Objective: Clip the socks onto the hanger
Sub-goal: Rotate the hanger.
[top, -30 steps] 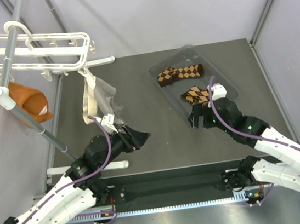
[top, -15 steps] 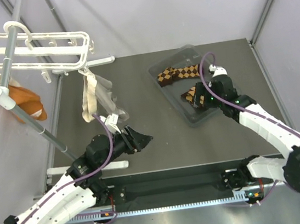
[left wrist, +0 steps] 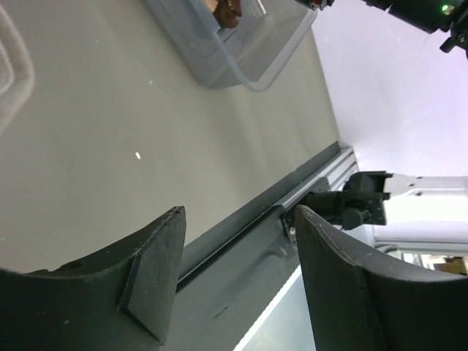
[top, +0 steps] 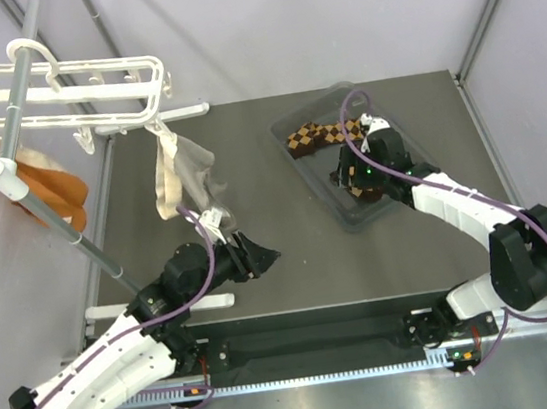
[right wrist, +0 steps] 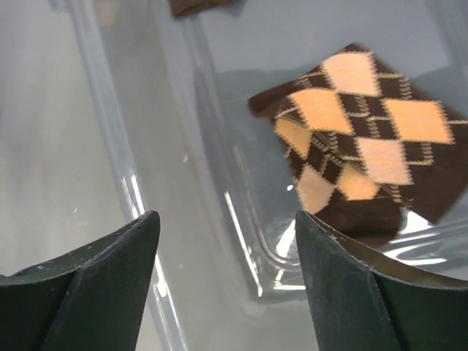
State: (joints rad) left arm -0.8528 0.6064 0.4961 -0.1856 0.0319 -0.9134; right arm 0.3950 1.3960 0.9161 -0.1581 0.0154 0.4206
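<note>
So far neither of the argyle socks is hanging on the hanger point(top: 67, 90); both are lying in the clear plastic tray point(top: 310, 172) at the far right of the desk point(top: 272, 195). One sock point(top: 317, 136) is stretching along the tray's far end, and the other, the folded sock point(right wrist: 365, 139), is resting near the tray's near corner.

The right gripper point(right wrist: 225, 227) is hovering over that corner with its fingers spread and nothing between them; the tray wall is running under the gap and the folded sock is sitting toward its right finger, apart from it. The left gripper point(left wrist: 241, 219) is waiting over bare desk, likewise spread and empty. By my reading, the pick-up is only beginning, and both clippings are remaining.

An orange sock point(top: 45, 189) and a grey-beige sock point(top: 180, 171) are dangling from the frame's clips, taking up two places. The grey pole point(top: 53, 218) is slanting beneath the frame, and the tray's raised wall is standing between the fingers and the sock.
</note>
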